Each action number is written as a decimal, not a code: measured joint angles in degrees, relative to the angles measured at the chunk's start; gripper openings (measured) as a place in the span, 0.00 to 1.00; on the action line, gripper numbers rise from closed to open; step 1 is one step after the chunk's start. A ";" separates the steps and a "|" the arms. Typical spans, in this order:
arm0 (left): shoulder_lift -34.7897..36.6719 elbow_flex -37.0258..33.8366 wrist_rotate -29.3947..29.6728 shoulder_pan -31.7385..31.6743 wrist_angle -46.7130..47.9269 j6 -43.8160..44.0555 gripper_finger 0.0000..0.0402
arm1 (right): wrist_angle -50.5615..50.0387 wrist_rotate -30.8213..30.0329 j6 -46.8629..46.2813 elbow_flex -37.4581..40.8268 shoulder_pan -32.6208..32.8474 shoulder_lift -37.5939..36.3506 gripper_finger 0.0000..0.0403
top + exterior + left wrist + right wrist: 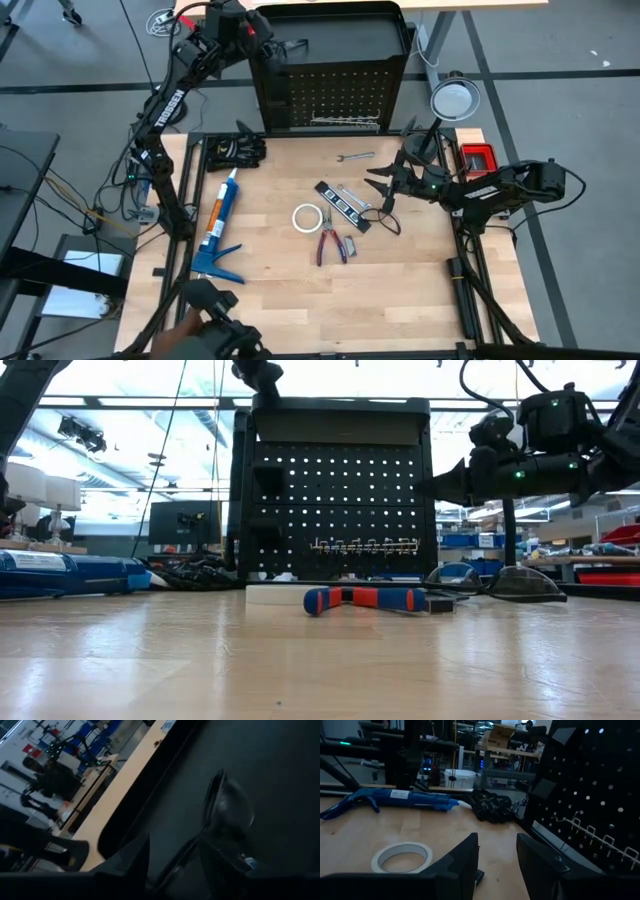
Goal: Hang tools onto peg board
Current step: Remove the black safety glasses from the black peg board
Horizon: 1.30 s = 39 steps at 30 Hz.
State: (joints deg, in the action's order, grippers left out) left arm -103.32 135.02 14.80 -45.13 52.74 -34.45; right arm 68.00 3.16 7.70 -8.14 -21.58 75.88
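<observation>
1. On the table (420, 300) lie one tape roll (307, 217), one pair of pliers (331, 244), one black bar (341, 207), two wrenches (354, 157) and one caulking gun (217, 225).
2. The peg board (330, 95) stands at the far edge.
3. The right gripper (385, 187) hovers over safety glasses (385, 218), fingers parted, holding nothing.
4. The left gripper (172, 857), above the board's top, grips a second pair of glasses (227, 812), largely in shadow.
</observation>
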 joint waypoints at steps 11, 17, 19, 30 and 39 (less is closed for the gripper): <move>-0.05 -0.10 -0.58 -3.95 -2.78 -0.12 0.43 | 0.53 1.05 -0.50 0.00 0.00 -0.02 0.35; 0.23 -0.22 4.30 -3.58 -11.50 0.22 0.43 | 0.53 1.09 -0.51 -0.02 0.00 -0.02 0.35; 0.41 -0.11 5.28 -2.60 -13.85 0.39 0.43 | 0.51 1.09 -0.50 -0.02 0.00 -0.02 0.35; 0.45 -0.15 5.78 1.27 -13.12 8.08 0.43 | 0.52 1.09 -0.57 -0.02 0.00 -0.02 0.35; 0.45 -0.42 5.56 1.35 -4.64 13.69 0.43 | 1.12 1.07 -0.55 -0.02 0.00 -0.02 0.35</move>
State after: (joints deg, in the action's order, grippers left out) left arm -102.87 134.61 20.36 -43.78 48.10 -20.76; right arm 69.12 4.23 7.16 -8.16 -21.58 75.85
